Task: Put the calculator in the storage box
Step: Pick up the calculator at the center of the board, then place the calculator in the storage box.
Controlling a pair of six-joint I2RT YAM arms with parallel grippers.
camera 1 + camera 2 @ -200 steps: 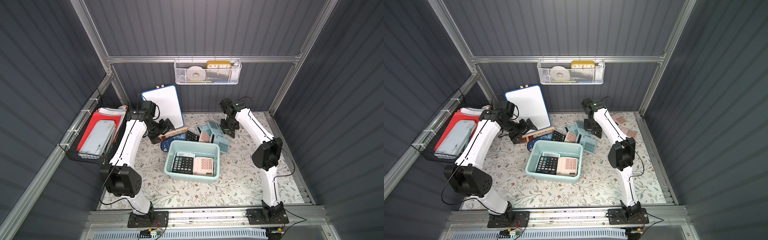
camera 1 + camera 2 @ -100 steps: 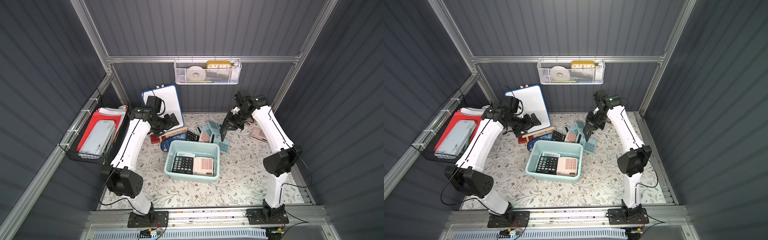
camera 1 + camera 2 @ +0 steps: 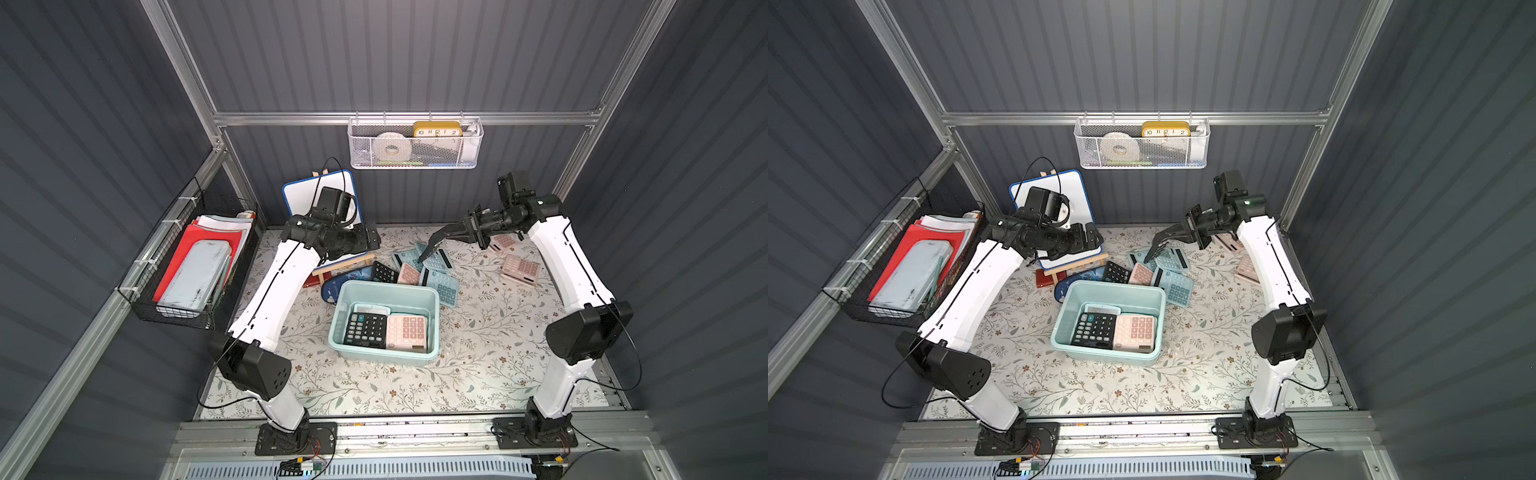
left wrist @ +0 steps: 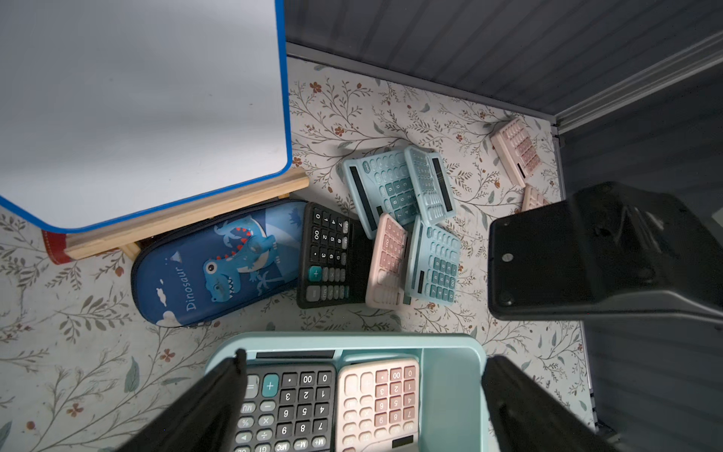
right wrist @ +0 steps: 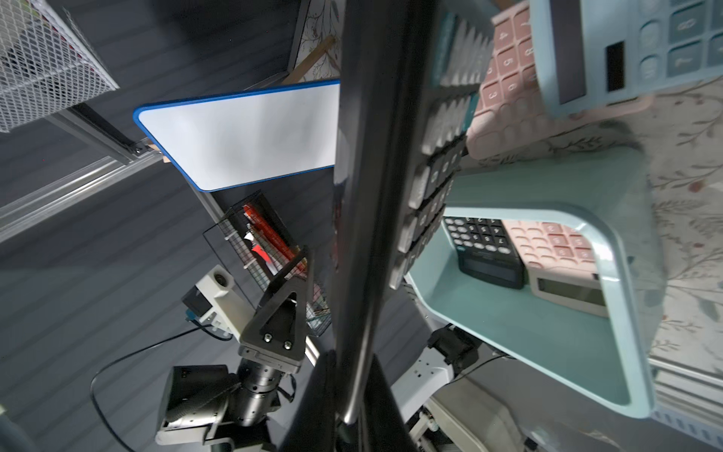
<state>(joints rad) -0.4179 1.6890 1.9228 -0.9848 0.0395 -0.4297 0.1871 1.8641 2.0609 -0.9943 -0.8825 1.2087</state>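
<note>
Right end effector (image 3: pixel 439 242) around black calculator (image 5: pixel 432 172), high above blue calculators

A: Entry one, left arm (image 3: pixel 282 286)?
B: Elbow low at the front, forearm sloping up toward the back. Wrist tipped downward, turned inward. Left gripper (image 3: pixel 372 238): jaws spread wide.
A: Entry two, right arm (image 3: pixel 569 266)?
B: Elbow raised at the side, forearm rising toward the back. Wrist reaching inward, tipped downward. Right gripper (image 3: pixel 446 237): jaws closed, black calculator (image 3: pixel 430 251) clamped between them, carried clear of the table
</note>
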